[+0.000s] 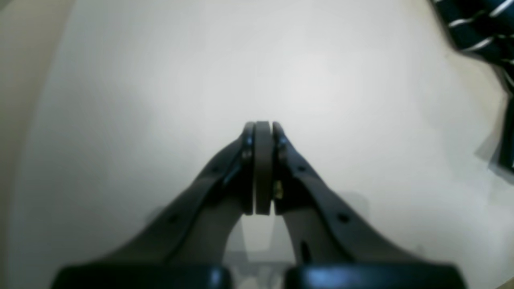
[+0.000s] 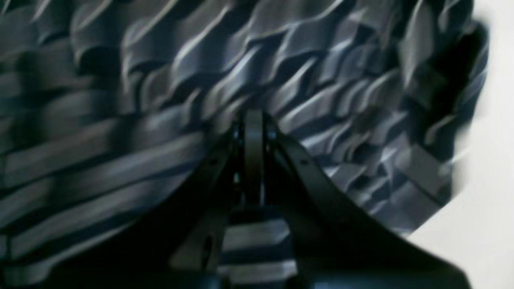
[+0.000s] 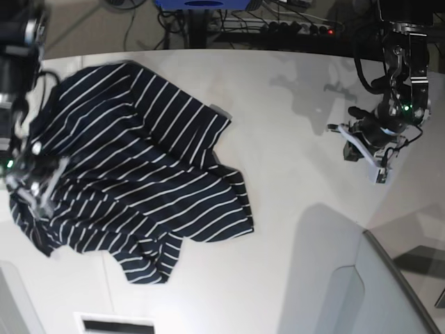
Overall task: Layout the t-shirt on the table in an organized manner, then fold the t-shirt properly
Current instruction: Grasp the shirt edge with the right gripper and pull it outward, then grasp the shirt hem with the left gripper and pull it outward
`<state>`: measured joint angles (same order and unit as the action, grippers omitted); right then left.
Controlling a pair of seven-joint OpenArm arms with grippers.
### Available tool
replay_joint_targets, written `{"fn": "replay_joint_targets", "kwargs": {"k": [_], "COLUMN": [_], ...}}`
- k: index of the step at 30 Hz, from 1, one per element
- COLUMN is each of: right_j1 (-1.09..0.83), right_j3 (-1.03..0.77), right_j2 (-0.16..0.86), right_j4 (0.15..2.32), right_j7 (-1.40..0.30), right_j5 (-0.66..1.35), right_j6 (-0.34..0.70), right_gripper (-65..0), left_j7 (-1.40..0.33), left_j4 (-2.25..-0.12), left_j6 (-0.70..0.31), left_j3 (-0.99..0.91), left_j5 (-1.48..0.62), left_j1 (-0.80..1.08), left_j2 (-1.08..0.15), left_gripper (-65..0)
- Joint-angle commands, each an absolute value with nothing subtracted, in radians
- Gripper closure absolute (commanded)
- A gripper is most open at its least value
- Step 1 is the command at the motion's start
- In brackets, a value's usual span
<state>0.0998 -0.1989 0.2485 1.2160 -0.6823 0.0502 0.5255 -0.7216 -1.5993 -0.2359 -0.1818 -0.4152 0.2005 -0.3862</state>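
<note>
My right gripper [image 2: 253,120] is pressed together low over the rumpled t-shirt [image 3: 132,188]; whether it pinches cloth I cannot tell, and a drag now could bunch the fabric further. My left gripper [image 1: 263,128], closed on nothing, hangs over the bare white table [image 3: 299,209]. Beyond, cables trail in the dark.
</note>
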Motion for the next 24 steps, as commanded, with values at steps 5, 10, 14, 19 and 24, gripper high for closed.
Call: {"fn": "replay_joint_targets", "kwargs": {"k": [5,10,14,19,24], "right_j1": [-0.117,-0.171,-0.176,-0.17,-0.107], "right_j3": [-0.199,-0.203,-0.332,-0.417,-0.452], "right_j2": [0.104,0.059,0.065,0.163,0.272], "right_j4": [1.495,1.403,1.333,1.256,1.112], "right_j7": [-0.705,-0.699,-0.699,-0.688,-0.611], "right_j5": [0.048,0.047,0.045,0.044,0.044], "right_j6": [0.516,0.515,0.521,0.522,0.521], "right_gripper": [-0.6,-0.6,-0.6,-0.6,-0.6], "left_j7": [-0.704,-0.704,-0.704,-0.704,-0.704], "left_j4": [-1.618,-1.618,-1.618,-1.618,-1.615], "left_j6": [-0.236,-0.236,-0.236,-0.236,-0.236], "left_j3": [-0.185,-0.18,-0.18,-0.179,-0.128], "left_j5": [-0.418,-0.418,-0.418,-0.418,-0.418], "left_j1": [0.185,0.182,0.183,0.191,0.183], "left_j2": [-0.403,-0.401,-0.403,-0.406,-0.4], "left_gripper": [0.0,0.0,0.0,0.0,0.0]}}
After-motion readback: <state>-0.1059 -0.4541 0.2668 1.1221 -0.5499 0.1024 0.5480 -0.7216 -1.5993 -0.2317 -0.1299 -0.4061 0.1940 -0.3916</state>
